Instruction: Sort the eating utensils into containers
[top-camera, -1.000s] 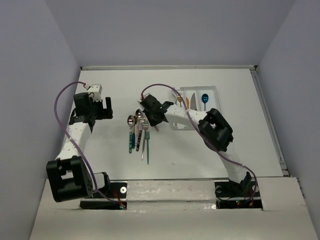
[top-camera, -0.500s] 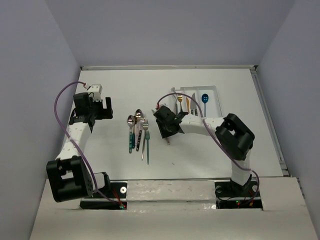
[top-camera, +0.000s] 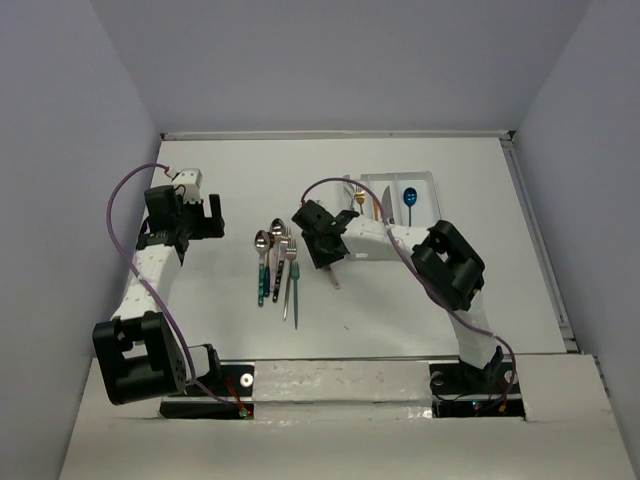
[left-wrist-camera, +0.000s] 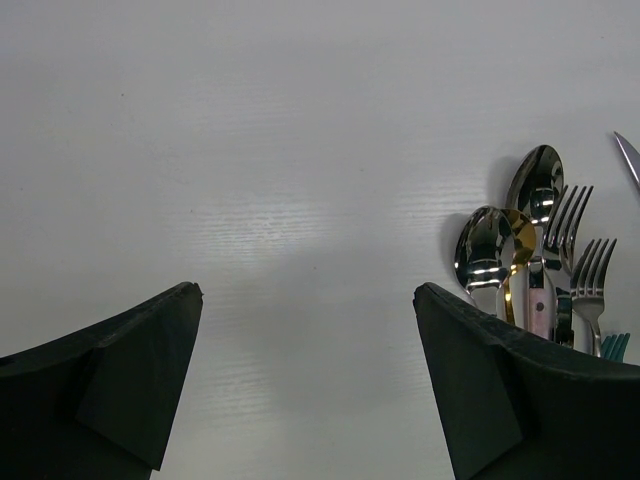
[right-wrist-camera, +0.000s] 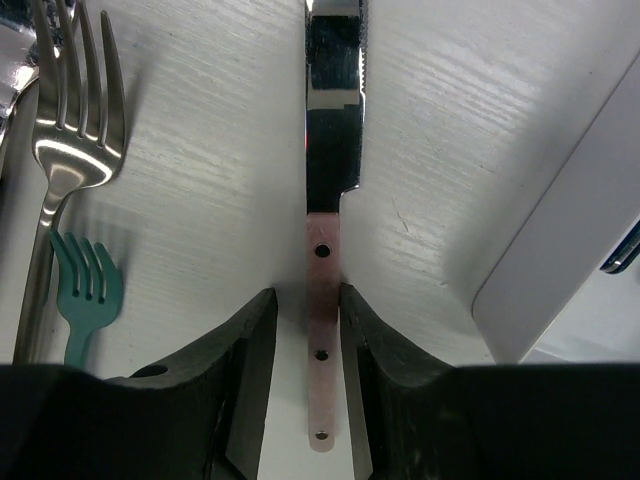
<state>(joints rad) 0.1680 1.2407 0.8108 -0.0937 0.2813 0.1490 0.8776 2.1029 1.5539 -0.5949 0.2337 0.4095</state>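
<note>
Right wrist view puts the right gripper (right-wrist-camera: 307, 300) low over the table (right-wrist-camera: 200, 60), jaws partly parted and straddling the pink handle of a knife (right-wrist-camera: 332, 120). One finger looks to be against the handle and the other shows a thin gap, so nothing is clamped. The knife lies flat, blade pointing away from the gripper. It is just beside the corner of the tray (right-wrist-camera: 570, 230) and apart from a silver fork (right-wrist-camera: 65, 150) and a teal fork (right-wrist-camera: 88, 290) on its other side.

The pick should go best if the jaws centre on the handle first, so both pads meet it together. A one-sided touch would likely skid or spin the knife toward the forks. The handle is thin and flat, so the fingertips need to stay right down at the table as they close. The blade will probably droop, so a slow, straight lift suits it.

From the top view, the pile (top-camera: 275, 255) lies beyond the forks. The tray holds a blue spoon (top-camera: 409, 195) and a few other pieces too small to name. The left gripper (left-wrist-camera: 307, 290) hangs wide open and empty over bare table beside the pile.
</note>
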